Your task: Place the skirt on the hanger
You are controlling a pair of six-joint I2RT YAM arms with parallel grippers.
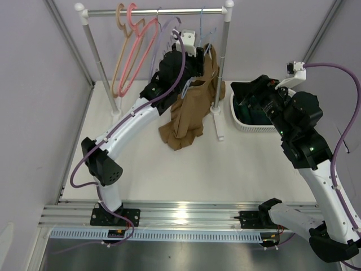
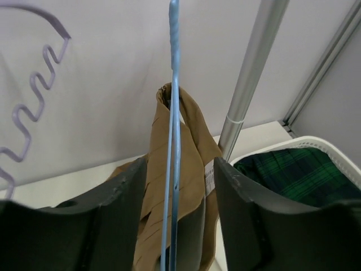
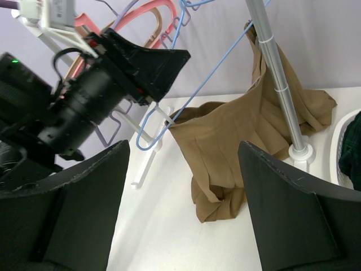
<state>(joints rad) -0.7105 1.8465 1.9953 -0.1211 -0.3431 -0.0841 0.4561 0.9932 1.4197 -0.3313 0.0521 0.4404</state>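
The tan-brown skirt [image 1: 189, 113] hangs from the thin pale blue hanger [image 1: 202, 25] on the rack. Its lower end is bunched on the table. In the left wrist view the hanger [image 2: 174, 141] runs straight up between the jaws with the skirt [image 2: 192, 152] draped behind it. My left gripper [image 2: 180, 169] is open, with a gap on both sides of the wire. It sits high at the rack [image 1: 194, 59]. My right gripper [image 3: 184, 148] is open and holds nothing. It faces the skirt [image 3: 248, 130] and the hanger [image 3: 186, 107] from over the basket.
The rack's right pole [image 1: 223, 68] stands just right of the skirt, its foot on the table. Pink hangers [image 1: 138, 51] and a tan hanger [image 1: 119, 56] hang further left, beside a scalloped lavender hanger [image 2: 34, 96]. A white basket [image 1: 240, 121] holds dark green plaid cloth [image 2: 299, 175].
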